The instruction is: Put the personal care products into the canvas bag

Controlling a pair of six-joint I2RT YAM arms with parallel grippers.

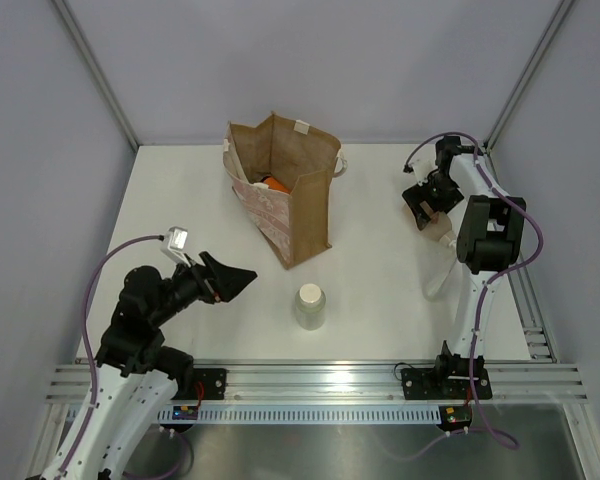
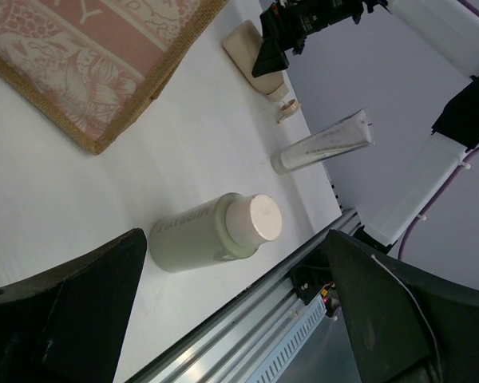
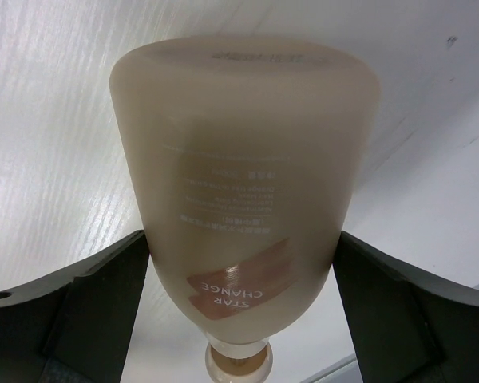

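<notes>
The canvas bag (image 1: 298, 205) stands upright at the back middle, and the orange bottle (image 1: 272, 183) shows inside it. The green cylinder (image 1: 311, 305) stands in front of the bag and also shows in the left wrist view (image 2: 199, 235). My left gripper (image 1: 245, 275) is open and empty, left of the cylinder and apart from it (image 2: 235, 235). My right gripper (image 1: 425, 205) is open, its fingers either side of the peach bottle (image 3: 243, 159), which lies on the table (image 1: 438, 224). The thin clear one (image 1: 440, 275) stands near the right arm.
The bag's pinkish patterned side (image 2: 88, 56) faces my left gripper. The right arm's forearm (image 1: 488, 235) stands just right of the clear tube (image 2: 323, 142). A metal rail (image 1: 310, 380) runs along the table's near edge. Grey walls close in the back and sides.
</notes>
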